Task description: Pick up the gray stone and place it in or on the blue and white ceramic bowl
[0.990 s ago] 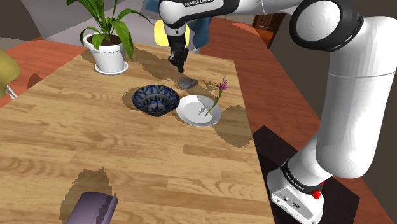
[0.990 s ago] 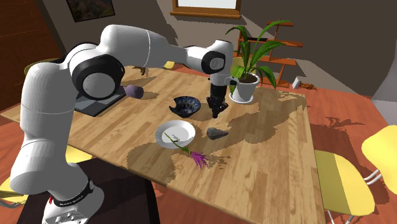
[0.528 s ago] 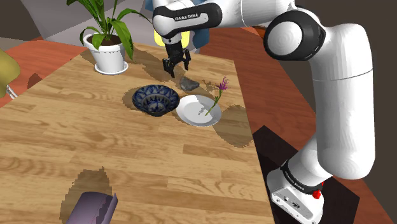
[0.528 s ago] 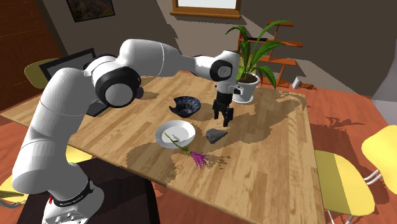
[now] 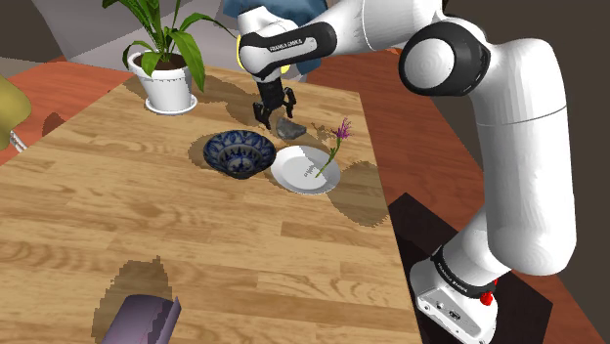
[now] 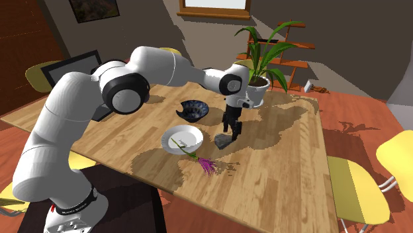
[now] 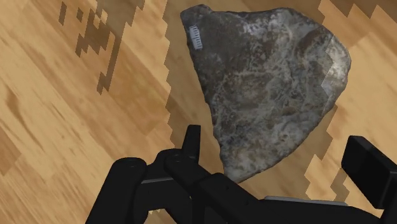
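Shoulder view. The gripper is low over the wooden table, fingers spread apart, pointing down. The gray stone lies flat on the table just beside the fingertips, on this view's right of them. The blue and white bowl stands nearer the camera, apart from the stone. A white plate sits just beside the bowl, with a purple flower lying across its far rim. A potted plant stands at the far corner.

Second exterior view. The gripper hangs directly above the stone, close to it. The stone rests on the table between the plate and the plant. The bowl is behind the plate and holds nothing.

Wrist view. The fingers are wide open. The narrow end of the stone lies between them, and the far finger is clear of it. The stone is not gripped and lies on the wood.
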